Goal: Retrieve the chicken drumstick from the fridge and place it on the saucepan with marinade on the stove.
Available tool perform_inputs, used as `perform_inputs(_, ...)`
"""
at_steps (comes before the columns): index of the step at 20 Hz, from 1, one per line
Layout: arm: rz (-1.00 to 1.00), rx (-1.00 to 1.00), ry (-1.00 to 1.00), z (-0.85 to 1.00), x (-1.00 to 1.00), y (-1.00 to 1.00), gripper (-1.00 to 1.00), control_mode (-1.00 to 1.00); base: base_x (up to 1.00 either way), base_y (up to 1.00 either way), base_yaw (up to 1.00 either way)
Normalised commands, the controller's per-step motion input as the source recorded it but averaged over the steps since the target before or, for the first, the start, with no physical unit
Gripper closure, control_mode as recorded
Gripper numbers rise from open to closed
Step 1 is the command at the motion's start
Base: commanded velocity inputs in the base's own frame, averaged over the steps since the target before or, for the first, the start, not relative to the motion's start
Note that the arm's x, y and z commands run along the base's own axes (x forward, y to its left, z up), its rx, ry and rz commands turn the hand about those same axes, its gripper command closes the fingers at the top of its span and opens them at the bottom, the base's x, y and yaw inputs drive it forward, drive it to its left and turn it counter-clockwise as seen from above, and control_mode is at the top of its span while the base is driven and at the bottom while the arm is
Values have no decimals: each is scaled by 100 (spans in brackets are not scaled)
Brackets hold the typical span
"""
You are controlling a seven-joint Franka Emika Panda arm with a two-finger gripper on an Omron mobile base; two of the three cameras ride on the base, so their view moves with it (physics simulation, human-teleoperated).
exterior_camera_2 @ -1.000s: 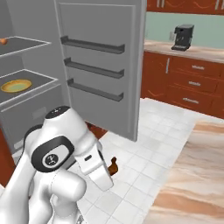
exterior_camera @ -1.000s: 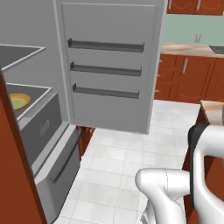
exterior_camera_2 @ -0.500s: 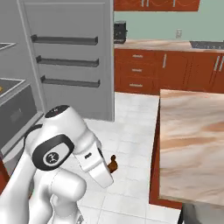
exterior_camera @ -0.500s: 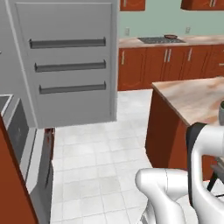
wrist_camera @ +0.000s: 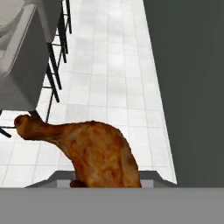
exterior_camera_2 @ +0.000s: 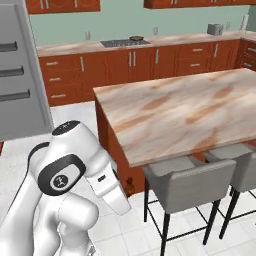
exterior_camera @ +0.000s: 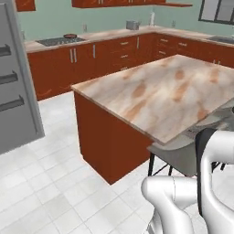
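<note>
Brown and glossy, the chicken drumstick (wrist_camera: pixel 94 153) sits clamped in the gripper (wrist_camera: pixel 105 183), jaws part-open around its thick end, the bone end pointing toward the grey stools (exterior_camera_2: pixel 192 182), low over the white tiled floor (wrist_camera: pixel 111 70). Beside the arm stands the marble-topped island (exterior_camera: pixel 160 91). The stove (exterior_camera_2: pixel 125 43) lies on the far counter, with the saucepan (exterior_camera_2: pixel 136 38) at its right rear corner. The fridge (exterior_camera_2: pixel 20 75) door is at left.

Lighting: even, bright, diffuse | Shadows: faint, soft under the stools (exterior_camera_2: pixel 192 185) | Glare: mild sheen on the floor tiles (wrist_camera: pixel 111 65) | Sharpness: soft, low-resolution render, blocky edges
</note>
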Motion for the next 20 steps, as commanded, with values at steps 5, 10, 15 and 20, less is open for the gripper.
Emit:
perform_inputs(5,0,0,0,0,0,0,100,100,28,-2,-68)
perform_inputs(10,0,0,0,0,0,0,100,100,82,-27,-54)
perform_inputs(15,0,0,0,0,0,0,100,100,67,-33,-36)
perform_inputs(20,0,0,0,0,0,0,100,100,38,-82,-12)
